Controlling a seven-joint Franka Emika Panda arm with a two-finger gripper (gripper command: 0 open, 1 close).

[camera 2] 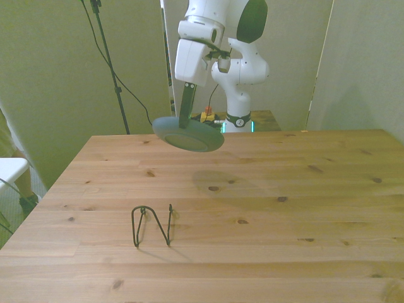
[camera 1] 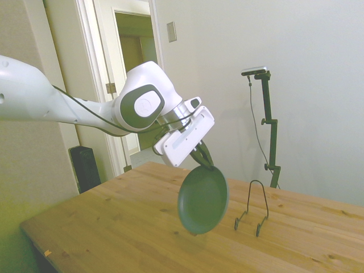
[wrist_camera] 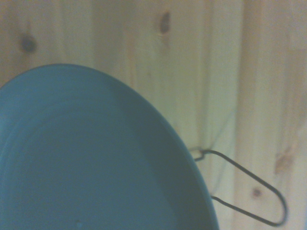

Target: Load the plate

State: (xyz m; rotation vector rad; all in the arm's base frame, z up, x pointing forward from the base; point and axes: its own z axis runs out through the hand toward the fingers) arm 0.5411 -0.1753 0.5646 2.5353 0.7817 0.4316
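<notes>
Black wire stand (camera 2: pixel 151 225) sits upright on the wooden table (camera 2: pixel 303 208), nearest the front camera, toward the front view's left, nothing on it. Same stand (camera 1: pixel 252 207) shows in the side view, just beside the plate's lower edge but not touching. Farther back, the teal-green plate (camera 2: pixel 188 134) hangs in the air above the table, tilted steeply, casting a shadow on the boards. Gripper (camera 2: pixel 185 115) pinches the plate's upper rim, fingers pressed on it. Wrist view: plate (wrist_camera: pixel 91 163) fills the lower left of the frame, stand loop (wrist_camera: pixel 249 191) beyond its edge.
</notes>
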